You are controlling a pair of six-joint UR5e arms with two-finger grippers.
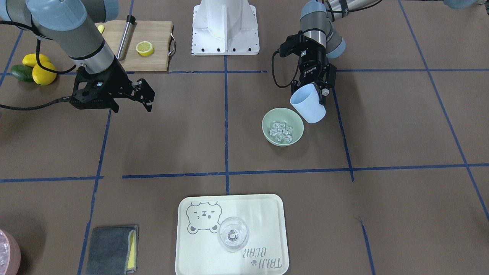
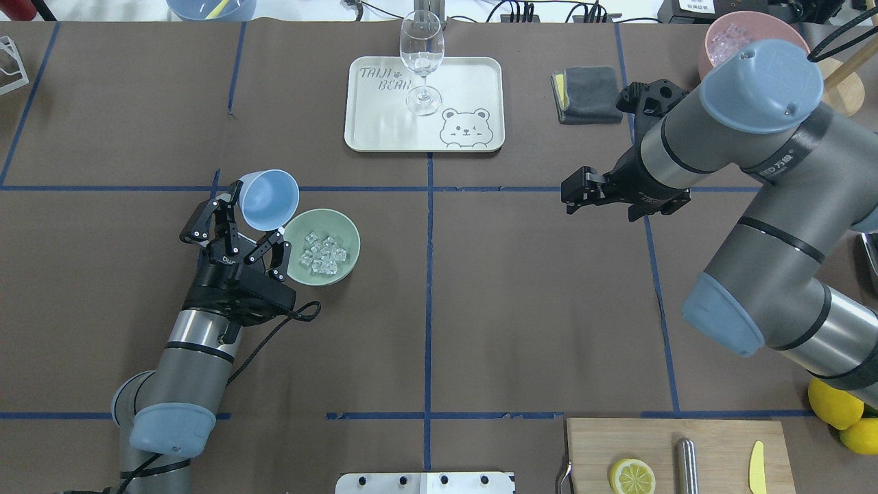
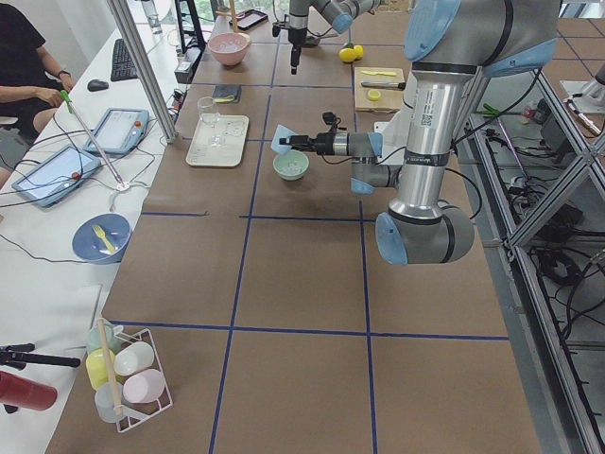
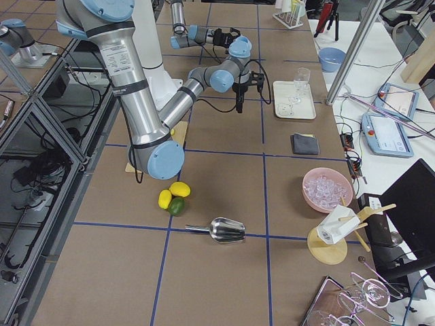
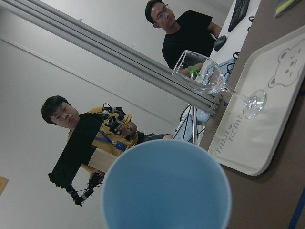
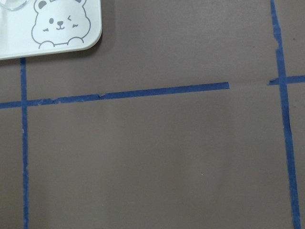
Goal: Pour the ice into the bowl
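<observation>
Tray reads "TAIJI BEAR"; left fingers clamp blue cup beside bowl holding ice; right fingers spread.

Bright, even light; soft shadows

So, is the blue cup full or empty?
Empty. The tilted cup shows a bare blue inside; the ice lies in the bowl.

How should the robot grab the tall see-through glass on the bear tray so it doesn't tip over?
Grip the glass by its thin stem, coming in sideways and level with the table. It stands upright on the tray. Its round top looks wide and slippery, while the stem is narrow enough for two fingers to close around. A low, gentle pinch is probably safest.
</observation>
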